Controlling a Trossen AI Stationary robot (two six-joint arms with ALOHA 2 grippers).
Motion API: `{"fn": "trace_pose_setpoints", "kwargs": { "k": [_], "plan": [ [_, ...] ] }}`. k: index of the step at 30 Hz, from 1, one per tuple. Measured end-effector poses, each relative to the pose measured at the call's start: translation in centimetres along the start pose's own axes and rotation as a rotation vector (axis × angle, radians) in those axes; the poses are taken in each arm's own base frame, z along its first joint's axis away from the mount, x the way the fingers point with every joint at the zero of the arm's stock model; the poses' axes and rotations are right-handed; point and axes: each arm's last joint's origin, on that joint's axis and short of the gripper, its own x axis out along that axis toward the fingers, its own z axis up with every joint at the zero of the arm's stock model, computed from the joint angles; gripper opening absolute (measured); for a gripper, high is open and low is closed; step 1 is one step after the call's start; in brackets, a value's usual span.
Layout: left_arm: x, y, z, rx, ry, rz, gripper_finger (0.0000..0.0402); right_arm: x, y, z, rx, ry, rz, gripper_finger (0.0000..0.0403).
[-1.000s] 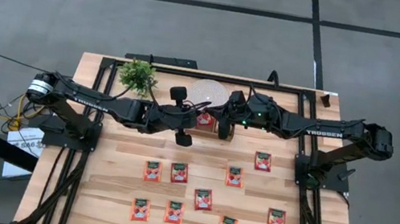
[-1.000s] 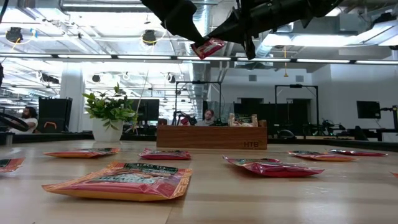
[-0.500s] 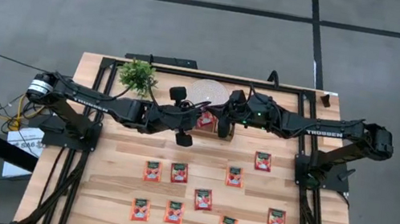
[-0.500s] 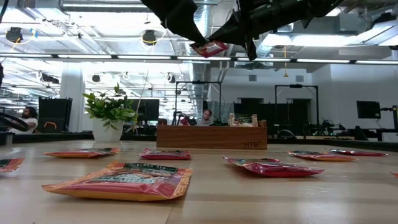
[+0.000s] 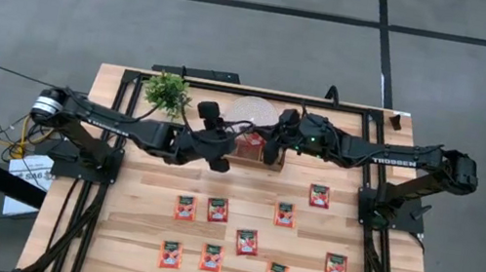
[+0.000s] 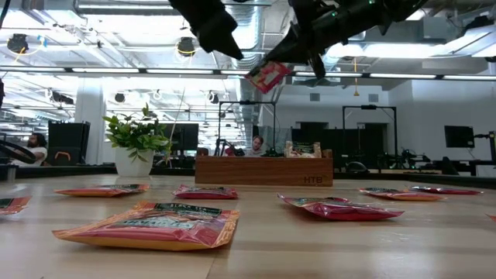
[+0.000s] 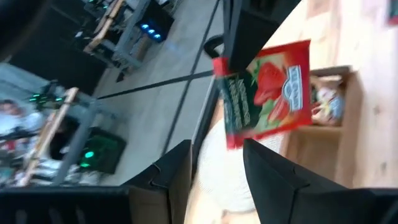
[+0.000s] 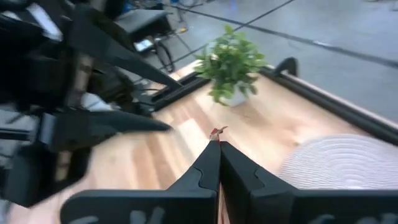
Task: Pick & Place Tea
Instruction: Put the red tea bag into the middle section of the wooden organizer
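Right gripper [image 8: 218,144] of mine pinches a red tea sachet [image 6: 268,76] by one edge (mostly hidden behind my fingers), hanging above the wooden tray [image 6: 263,170]; my left gripper [image 5: 211,129] stands open just beside it.

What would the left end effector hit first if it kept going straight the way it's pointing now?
Probably the red tea sachet pinched by the right end effector. The open left end effector faces it directly, with the wooden tray beyond; depth between them is unclear.
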Motion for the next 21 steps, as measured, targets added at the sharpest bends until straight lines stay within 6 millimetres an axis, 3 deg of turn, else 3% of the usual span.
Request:
{"fn": "trace_pose_setpoints", "kwargs": {
  "k": [5, 14, 21],
  "plan": [
    [-0.5, 0.3, -1.2, -0.039, 0.093, 0.013, 0.0138, 0.4, -0.3, -0.2, -0.026, -0.013, -0.075, 0.0],
    [-0.8, 0.7, -5.0, -0.162, 0.398, -0.016, 0.0138, 4.4, -1.0, -2.9, -0.005, 0.017, -0.095, 0.0],
    [-1.7, 1.2, -7.3, -0.238, 0.579, 0.045, 0.0138, 6.0, -1.6, -4.4, 0.0, 0.033, -0.14, 0.0]
  ]
}}
